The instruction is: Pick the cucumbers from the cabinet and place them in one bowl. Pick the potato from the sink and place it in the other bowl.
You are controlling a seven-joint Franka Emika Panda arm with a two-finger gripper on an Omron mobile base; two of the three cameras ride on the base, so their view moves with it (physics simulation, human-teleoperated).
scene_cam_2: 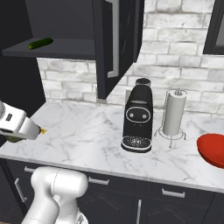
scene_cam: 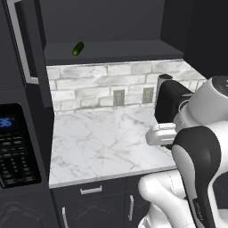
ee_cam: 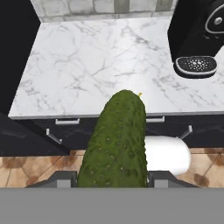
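My gripper [ee_cam: 112, 180] is shut on a dark green bumpy cucumber [ee_cam: 116, 140], which sticks out lengthwise between the fingers. It hangs in front of the counter's front edge, over the lower drawers and the tiled floor. In the right base view the hand [scene_cam_2: 17, 126] sits at the far left with a sliver of the cucumber [scene_cam_2: 12, 139] under it. The second cucumber [scene_cam: 78, 48] [scene_cam_2: 40, 43] lies on the dark shelf of the cabinet [scene_cam: 116, 51], whose door [scene_cam_2: 116, 43] stands open. The red bowl [scene_cam_2: 212, 151] rests on the counter at the far right edge.
A black coffee machine [scene_cam_2: 138, 118] [ee_cam: 194, 39] stands on the white marble counter [scene_cam: 102, 142], with a paper towel holder [scene_cam_2: 174, 113] to its right. The black microwave [scene_cam: 13, 147] with blue digits is on the left. My own white arm [scene_cam: 196, 147] fills the right of the left base view.
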